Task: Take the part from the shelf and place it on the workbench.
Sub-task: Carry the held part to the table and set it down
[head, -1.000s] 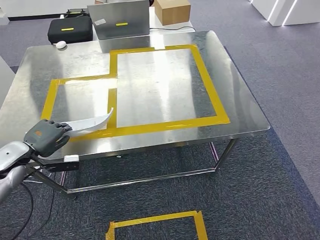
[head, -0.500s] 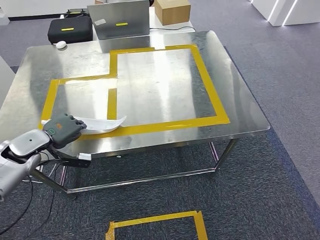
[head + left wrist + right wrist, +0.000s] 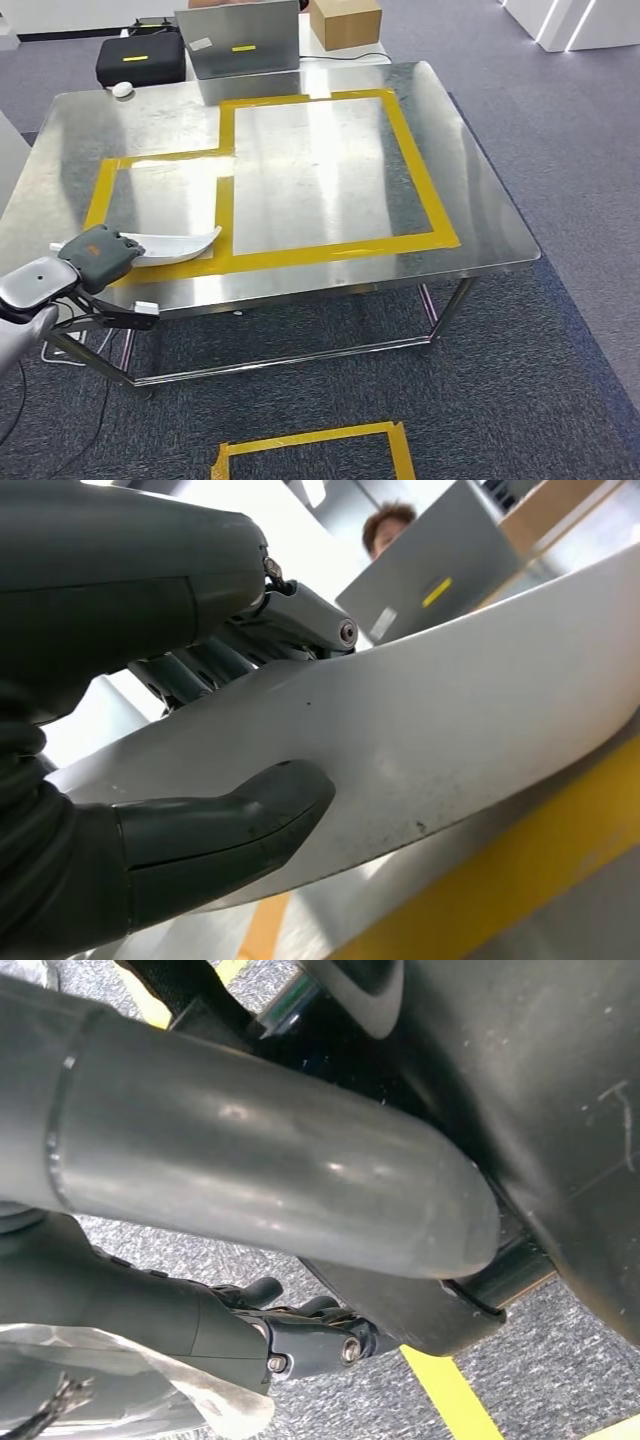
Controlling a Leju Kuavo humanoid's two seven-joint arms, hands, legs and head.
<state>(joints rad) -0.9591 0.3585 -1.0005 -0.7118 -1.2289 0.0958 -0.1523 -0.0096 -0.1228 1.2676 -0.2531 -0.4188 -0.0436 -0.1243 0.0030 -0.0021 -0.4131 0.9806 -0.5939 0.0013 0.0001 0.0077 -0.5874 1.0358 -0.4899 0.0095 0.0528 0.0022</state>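
The part (image 3: 173, 247) is a long, white, curved blade-like piece. My left hand (image 3: 98, 257) grips its near end at the front left of the steel workbench (image 3: 483, 200). The part lies low along the front strip of the left yellow-taped rectangle (image 3: 98, 195), its tip reaching the tape between the two rectangles. Whether it rests on the metal I cannot tell. In the left wrist view the thumb (image 3: 226, 825) presses one face of the part (image 3: 468, 710) and the fingers wrap the other. My right hand (image 3: 302, 1345) hangs over carpet, holding nothing.
At the workbench's far edge stand a black case (image 3: 140, 58), a grey laptop-like lid (image 3: 238, 38), a cardboard box (image 3: 345, 20) and a white mouse (image 3: 121, 89). A person's head (image 3: 389, 525) shows behind the lid. A yellow tape square (image 3: 317, 450) marks the carpet.
My left hand swung right with the part half a second ago, then drew back left. The part now lies flatter and lower, its tip still curving upward.
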